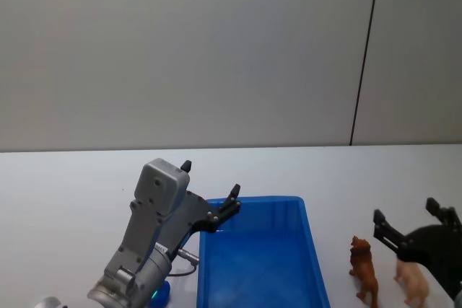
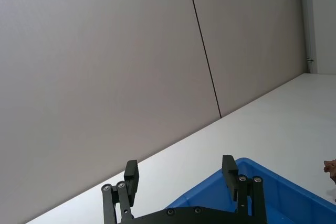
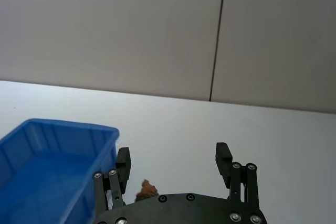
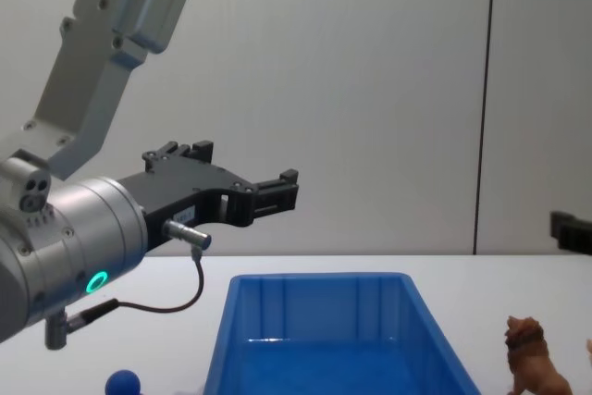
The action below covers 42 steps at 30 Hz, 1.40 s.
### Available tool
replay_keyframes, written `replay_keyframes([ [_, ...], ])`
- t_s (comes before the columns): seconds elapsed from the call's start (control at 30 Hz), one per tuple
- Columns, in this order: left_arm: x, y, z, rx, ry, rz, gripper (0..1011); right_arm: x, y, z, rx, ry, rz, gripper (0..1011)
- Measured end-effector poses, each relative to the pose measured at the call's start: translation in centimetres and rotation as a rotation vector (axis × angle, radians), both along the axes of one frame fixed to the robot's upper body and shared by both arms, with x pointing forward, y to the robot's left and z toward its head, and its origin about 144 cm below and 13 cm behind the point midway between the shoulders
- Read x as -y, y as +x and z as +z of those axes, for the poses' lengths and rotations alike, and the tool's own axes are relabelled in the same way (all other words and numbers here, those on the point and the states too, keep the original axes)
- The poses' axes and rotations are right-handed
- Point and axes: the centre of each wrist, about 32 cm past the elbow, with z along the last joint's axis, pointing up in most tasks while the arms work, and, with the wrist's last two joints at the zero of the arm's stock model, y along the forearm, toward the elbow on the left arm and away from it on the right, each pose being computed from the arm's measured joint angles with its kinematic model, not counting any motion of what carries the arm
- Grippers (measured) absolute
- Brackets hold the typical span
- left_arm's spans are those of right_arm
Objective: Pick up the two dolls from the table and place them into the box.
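Note:
The blue box [image 1: 253,250] stands on the white table [image 1: 72,192] in front of me. To its right stand a brown lion doll [image 1: 364,268] and a pale pink doll [image 1: 411,283]. A round blue thing [image 4: 122,383] lies left of the box, under my left arm. My left gripper [image 1: 210,178] hangs open and empty over the box's back left corner [image 2: 262,192]. My right gripper [image 1: 406,210] is open above the two dolls on the right, touching neither. In the right wrist view the lion's head [image 3: 148,188] peeks out between the open fingers [image 3: 223,156].
A plain grey wall with one dark vertical seam [image 1: 364,55] rises behind the table. Bare white tabletop stretches behind the box and to the far left. The box interior [image 4: 324,358] looks bare.

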Motion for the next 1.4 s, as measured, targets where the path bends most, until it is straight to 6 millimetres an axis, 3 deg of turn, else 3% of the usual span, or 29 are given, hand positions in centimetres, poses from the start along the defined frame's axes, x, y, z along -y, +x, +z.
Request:
replay_keyframes([
  [0.53, 0.0, 0.0, 0.0, 0.000, 0.000, 0.000, 1001, 1.2, -1.3, -1.3, -0.127, -0.015, -0.080, 999],
  [1.2, 0.0, 0.0, 0.0, 0.000, 0.000, 0.000, 1001, 2.1, -1.2, -4.9, -0.257, -0.019, -0.107, 1000],
  [1.4, 0.0, 0.0, 0.0, 0.000, 0.000, 0.000, 1001, 2.0, -0.8, -5.6, -0.269, -0.018, -0.105, 880],
])
